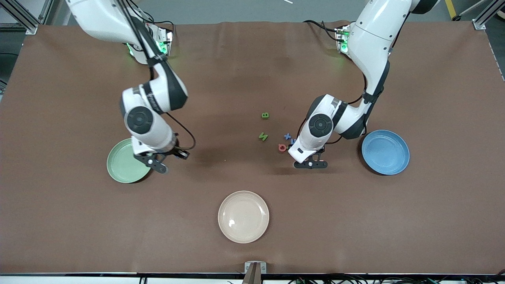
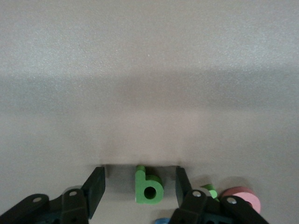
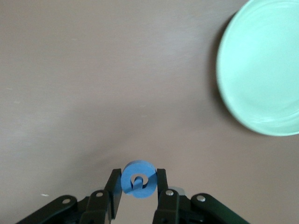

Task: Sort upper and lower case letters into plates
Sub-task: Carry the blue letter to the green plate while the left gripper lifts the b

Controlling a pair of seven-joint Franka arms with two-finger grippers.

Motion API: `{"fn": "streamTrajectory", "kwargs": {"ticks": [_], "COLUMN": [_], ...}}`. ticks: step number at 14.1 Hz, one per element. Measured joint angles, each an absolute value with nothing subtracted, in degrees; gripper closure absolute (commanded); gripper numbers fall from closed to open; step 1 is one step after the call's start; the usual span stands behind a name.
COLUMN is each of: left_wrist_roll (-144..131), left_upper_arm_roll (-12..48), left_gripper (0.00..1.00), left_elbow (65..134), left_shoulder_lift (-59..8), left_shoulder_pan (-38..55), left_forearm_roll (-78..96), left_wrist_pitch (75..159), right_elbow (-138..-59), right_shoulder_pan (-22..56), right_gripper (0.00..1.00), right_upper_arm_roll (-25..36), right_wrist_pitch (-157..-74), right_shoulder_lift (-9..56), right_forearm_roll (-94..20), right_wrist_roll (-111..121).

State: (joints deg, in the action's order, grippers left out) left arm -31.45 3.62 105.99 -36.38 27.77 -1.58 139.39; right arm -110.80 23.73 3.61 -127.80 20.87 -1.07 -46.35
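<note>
Three plates sit on the brown bench [image 1: 252,71]: a mint plate [image 1: 120,165] toward the right arm's end, a blue plate [image 1: 386,152] toward the left arm's end, and a cream plate [image 1: 243,216] between them, nearest the front camera. The right end effector [image 3: 138,184] is over the bench just beside the mint plate, its fingers closed on a round blue letter [image 3: 138,179]; only the right wrist view shows this piece, since the arm hides it from the front. The left end effector [image 2: 140,186] is low among the loose letters near the blue plate, fingers apart on either side of a green "b" [image 2: 148,186] without visibly touching it. The front view hides that letter under the arm but shows others lying loose: a green "B" [image 1: 265,115], a green zigzag piece [image 1: 263,136], a blue "x" [image 1: 287,136] and a red ring-shaped letter [image 1: 282,147].
</note>
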Motion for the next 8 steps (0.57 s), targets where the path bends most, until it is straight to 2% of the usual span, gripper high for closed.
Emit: {"fn": "streamTrajectory", "kwargs": {"ticks": [2,5,8], "left_wrist_roll": [-31.6,-31.6,-32.0], "left_upper_arm_roll": [3.6,3.6,3.7], "left_gripper": [0.41,0.57,0.66], "left_elbow": [106.0,106.1,106.0], "left_shoulder_lift": [-36.4,-36.4,-36.3], "left_shoulder_pan": [27.9,27.9,27.9], "left_forearm_roll": [-1.6,-1.6,-1.6], "left_wrist_pitch": [139.4,139.4,139.4], "right_elbow": [-116.6,-123.8,-126.9], "right_shoulder_pan": [20.9,15.7,10.9], "right_gripper": [1.0,1.0,1.0], "right_upper_arm_roll": [3.6,3.6,3.6], "right_wrist_pitch": [-130.3,-135.0,-136.9], "right_shoulder_lift": [17.8,15.3,14.9], "right_forearm_roll": [-1.1,-1.1,-1.1], "right_wrist_roll": [-40.1,-30.6,-23.5]}}
